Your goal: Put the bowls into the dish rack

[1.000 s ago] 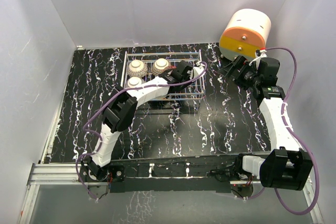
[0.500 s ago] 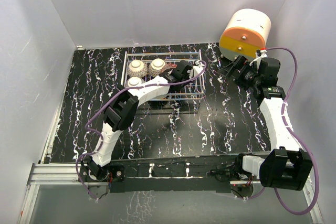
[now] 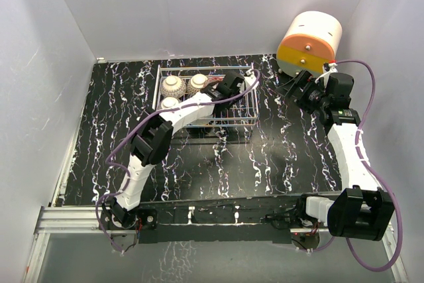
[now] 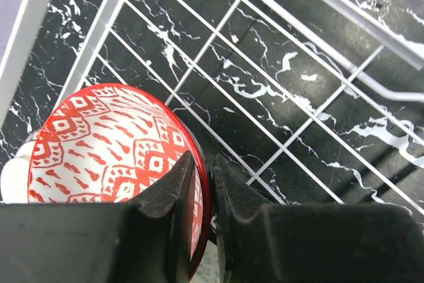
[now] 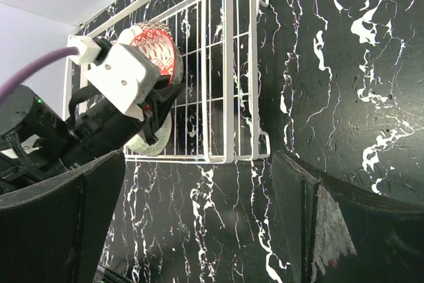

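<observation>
The left arm reaches from its base up and across the table, elbow bent, with its wrist over the dish rack. The left gripper is clamped on the rim of the red bowl. One finger sits inside the bowl and the other finger against its outside. The bowl is tilted on edge within the rack, its patterned inside turned away from the outer finger. Past the fingertips are the rack's bottom wires, with the black marbled table showing through them.

The right arm is bent at the table's right side. The right gripper has its fingers spread wide with only tabletop between them. It is close to the round drawer unit and well apart from the rack.

In the rack, on the side beyond the red bowl from the left fingers, sit a bowl, another bowl and a third bowl, pale outsides showing.

From above, the left forearm covers the rack's middle, so what lies under it cannot be made out. The patterns of the three pale bowls are partly in view.
</observation>
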Tool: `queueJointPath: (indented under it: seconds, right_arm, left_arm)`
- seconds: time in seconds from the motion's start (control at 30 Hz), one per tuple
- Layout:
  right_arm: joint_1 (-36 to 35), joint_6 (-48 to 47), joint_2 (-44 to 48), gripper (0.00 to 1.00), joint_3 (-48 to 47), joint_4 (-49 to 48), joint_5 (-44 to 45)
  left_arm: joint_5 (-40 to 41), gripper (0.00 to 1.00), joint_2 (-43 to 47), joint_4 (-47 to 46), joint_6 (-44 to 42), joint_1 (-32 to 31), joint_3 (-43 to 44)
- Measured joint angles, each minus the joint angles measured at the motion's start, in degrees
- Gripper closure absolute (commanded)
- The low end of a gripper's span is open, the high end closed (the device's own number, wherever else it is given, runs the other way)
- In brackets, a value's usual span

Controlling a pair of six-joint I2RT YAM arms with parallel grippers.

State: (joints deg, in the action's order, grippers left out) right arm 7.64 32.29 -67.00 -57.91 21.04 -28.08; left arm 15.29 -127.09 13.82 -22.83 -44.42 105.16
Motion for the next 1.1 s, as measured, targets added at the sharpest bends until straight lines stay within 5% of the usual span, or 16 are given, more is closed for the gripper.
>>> queueJointPath:
  seconds: [0.5, 0.87, 1.1]
  right_arm:
    - [0.81, 1.33, 0.0, 0.04, 0.0, 0.24, 1.09]
    - [1.11, 1.92, 0.02, 0.04, 0.0, 0.52, 1.14]
    - [1.42, 1.9, 0.57, 0.04, 0.0, 1.4, 1.16]
  left_arm:
    - [-2.36, 1.0, 11.61, -9.42, 13.73, 1.16, -3.21]
    - [-22.77, 1.0, 23.1, -35.91, 48.87, 17.53, -25.7]
    - [-33.92, 1.0, 20.5, -53.96, 68.91, 18.86, -31.54]
